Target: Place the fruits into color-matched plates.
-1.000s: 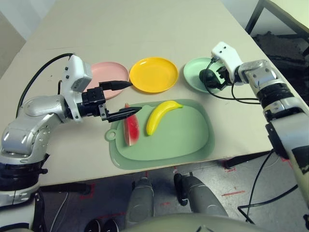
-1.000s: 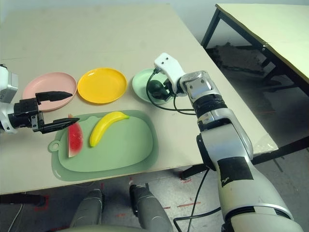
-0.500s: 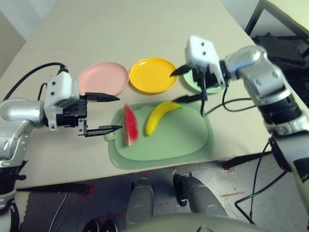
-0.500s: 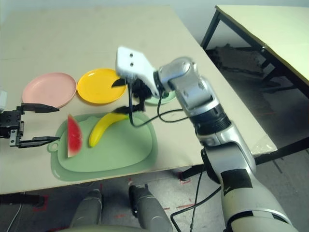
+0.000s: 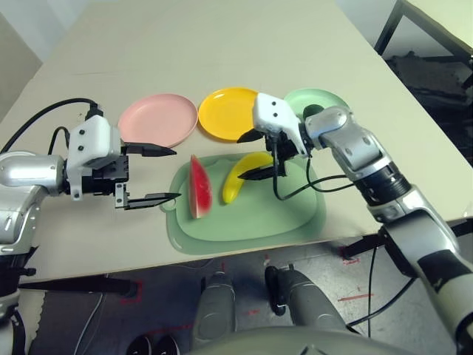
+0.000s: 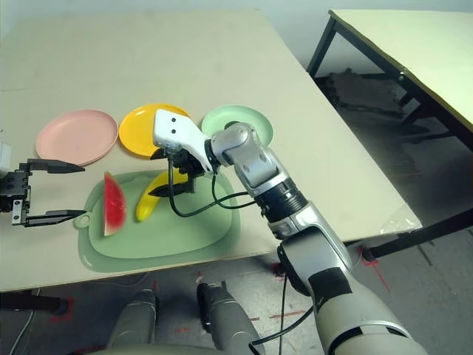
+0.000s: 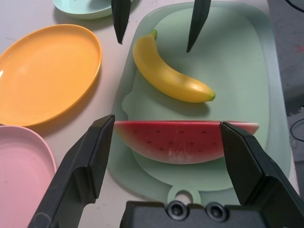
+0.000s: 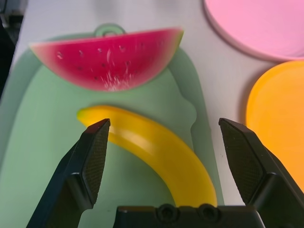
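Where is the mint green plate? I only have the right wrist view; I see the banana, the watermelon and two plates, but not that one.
Observer: The mint green plate sits on the table just beyond the right forearm, beside the yellow-orange plate.
Operator: Where is the left end effector?
Observer: The left end effector hangs open at the left edge of the mat, facing the watermelon wedge without touching it.
Operator: How does my right one sit on the banana?
Observer: In the left wrist view, the open right end effector has a fingertip on either side of the banana's stem end, with gaps on both sides.
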